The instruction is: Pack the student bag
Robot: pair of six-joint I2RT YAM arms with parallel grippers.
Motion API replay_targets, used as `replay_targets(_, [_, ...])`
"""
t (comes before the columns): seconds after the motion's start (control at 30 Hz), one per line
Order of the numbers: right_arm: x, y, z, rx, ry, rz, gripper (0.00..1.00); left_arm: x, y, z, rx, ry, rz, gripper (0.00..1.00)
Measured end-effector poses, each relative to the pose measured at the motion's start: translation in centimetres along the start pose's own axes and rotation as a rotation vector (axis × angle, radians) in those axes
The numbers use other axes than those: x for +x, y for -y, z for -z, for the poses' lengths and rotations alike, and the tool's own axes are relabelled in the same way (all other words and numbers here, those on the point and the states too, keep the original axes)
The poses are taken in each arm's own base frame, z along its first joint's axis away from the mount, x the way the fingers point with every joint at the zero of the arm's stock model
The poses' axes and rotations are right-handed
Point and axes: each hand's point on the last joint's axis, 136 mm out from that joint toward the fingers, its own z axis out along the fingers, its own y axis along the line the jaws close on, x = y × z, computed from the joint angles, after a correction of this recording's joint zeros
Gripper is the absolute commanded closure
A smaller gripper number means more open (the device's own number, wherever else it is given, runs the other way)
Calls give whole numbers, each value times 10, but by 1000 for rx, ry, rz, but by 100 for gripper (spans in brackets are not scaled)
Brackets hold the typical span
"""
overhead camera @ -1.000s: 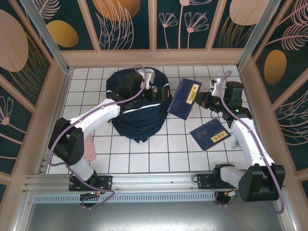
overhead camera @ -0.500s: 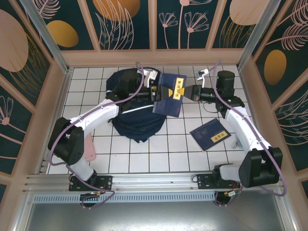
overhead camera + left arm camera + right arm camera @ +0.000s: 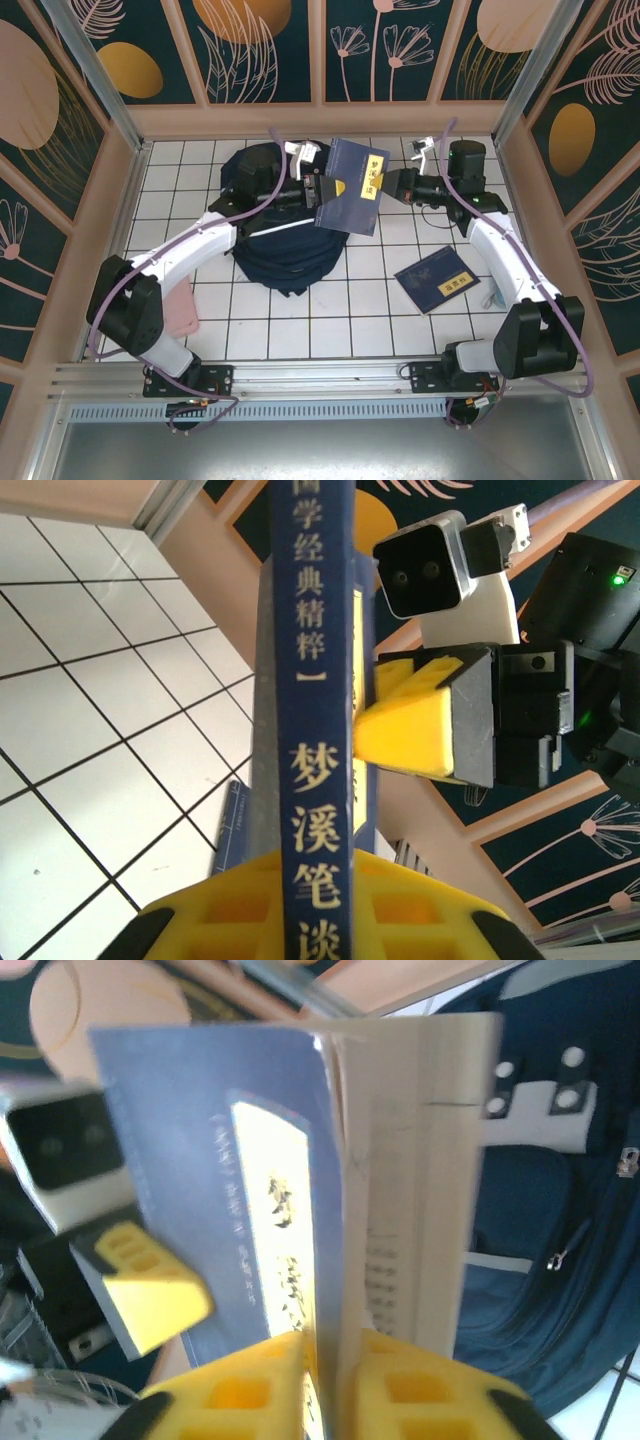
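A navy book with a yellow label hangs upright above the student bag, a dark navy backpack lying on the white tiles. My left gripper is shut on the book's left edge; in the left wrist view the spine runs up between its yellow jaws. My right gripper straddles the opposite edge. In the right wrist view the book stands between its jaws with a thin gap beside the cover. The bag lies behind.
A second navy book lies flat on the tiles to the right of the bag. A pink object sits beside the left arm. Wooden walls close in the tiled floor at the back and on both sides.
The right arm carried the book left, from the tiles to above the bag. The left gripper, open before, closed on the book's left edge. The right jaws loosened slightly.
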Motion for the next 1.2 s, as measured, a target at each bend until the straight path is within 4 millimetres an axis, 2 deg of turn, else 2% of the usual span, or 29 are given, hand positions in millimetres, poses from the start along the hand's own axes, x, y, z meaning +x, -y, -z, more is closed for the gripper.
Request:
replay_targets(0.07, [-2, 7, 6, 45, 46, -27, 37, 0, 0, 3, 0, 16, 19, 99])
replay_targets(0.2, [3, 13, 18, 87, 138, -89, 21, -6, -2, 7, -18, 81, 65, 100])
replay_targets(0.33, [15, 10, 25, 71, 230, -152, 12, -23, -10, 15, -70, 199, 126, 98])
replay_targets(0.43, [31, 5, 14, 5, 257, -220, 9, -38, -14, 24, -91, 311, 177, 97])
replay_targets(0.6, [62, -2, -20, -106, 235, -364, 1, -56, -20, 37, -90, 464, 277, 98])
replay_targets(0.8, [58, -39, -48, -246, 258, -396, 1, -69, -22, 46, -74, 560, 352, 97])
replay_targets(0.97, [33, -45, -64, -311, 330, -434, 5, -74, -20, 48, -51, 591, 387, 97])
replay_targets(1.03, [25, -45, -70, -329, 355, -444, 11, -75, -21, 49, -47, 598, 402, 98])
replay_targets(1.2, [7, -57, -80, -388, 399, -463, 38, -77, -21, 50, -36, 616, 433, 96])
